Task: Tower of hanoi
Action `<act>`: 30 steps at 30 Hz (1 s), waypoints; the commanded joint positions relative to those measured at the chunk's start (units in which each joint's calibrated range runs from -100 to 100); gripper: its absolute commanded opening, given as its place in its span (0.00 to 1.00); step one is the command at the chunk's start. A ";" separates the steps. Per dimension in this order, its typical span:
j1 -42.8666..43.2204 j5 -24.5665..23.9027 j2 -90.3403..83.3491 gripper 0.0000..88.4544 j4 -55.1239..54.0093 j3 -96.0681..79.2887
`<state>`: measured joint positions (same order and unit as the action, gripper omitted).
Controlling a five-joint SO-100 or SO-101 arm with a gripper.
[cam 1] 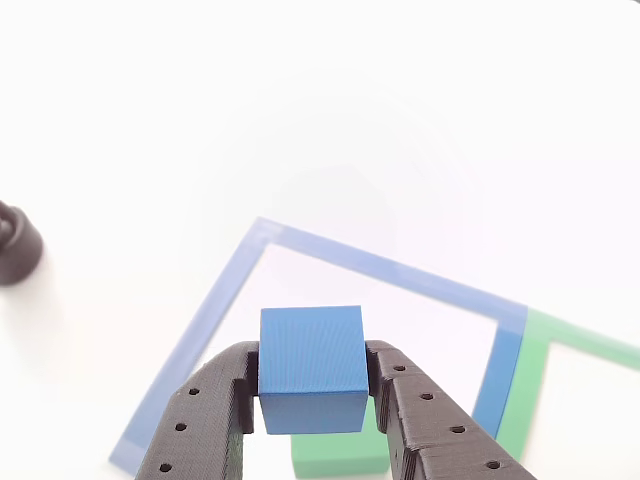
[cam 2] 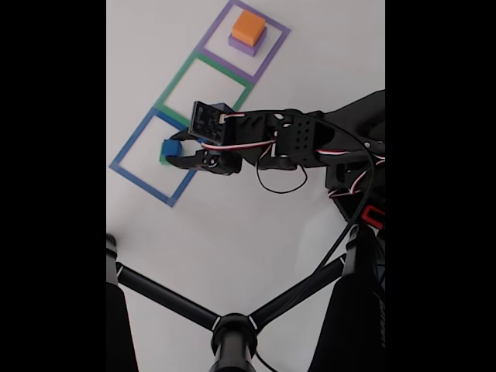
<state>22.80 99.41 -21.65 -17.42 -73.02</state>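
Note:
My gripper (cam 1: 312, 385) is shut on the small blue block (cam 1: 311, 365), one black finger on each side of it. Just under it lies the green block (cam 1: 340, 452), inside the blue taped square (cam 1: 380, 265). In the fixed view the blue block (cam 2: 170, 146) sits in the gripper (cam 2: 175, 154) over the green block (cam 2: 164, 160), at the blue square (cam 2: 132, 159). I cannot tell whether the blue block rests on the green one or hangs just above it. The orange block (cam 2: 249, 27) lies on the purple block (cam 2: 246, 46) in the purple taped square (cam 2: 273, 27).
The green taped square (cam 2: 180, 81) lies between the blue and purple squares with nothing in it. A black tripod (cam 2: 232, 329) spreads across the front of the fixed view. A black round foot (cam 1: 15, 245) stands at the left of the other view. The arm's body and cables (cam 2: 310, 143) lie to the right.

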 commanded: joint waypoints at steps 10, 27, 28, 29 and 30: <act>-1.42 0.59 15.64 0.04 -23.31 0.57; -1.90 0.59 19.19 0.04 -25.50 -0.07; -1.90 0.59 19.52 0.04 -25.74 -0.07; -1.90 0.59 19.84 0.04 -25.99 -0.07; -1.90 0.59 20.32 0.04 -26.39 0.02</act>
<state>20.26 99.41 -1.73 -41.81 -73.19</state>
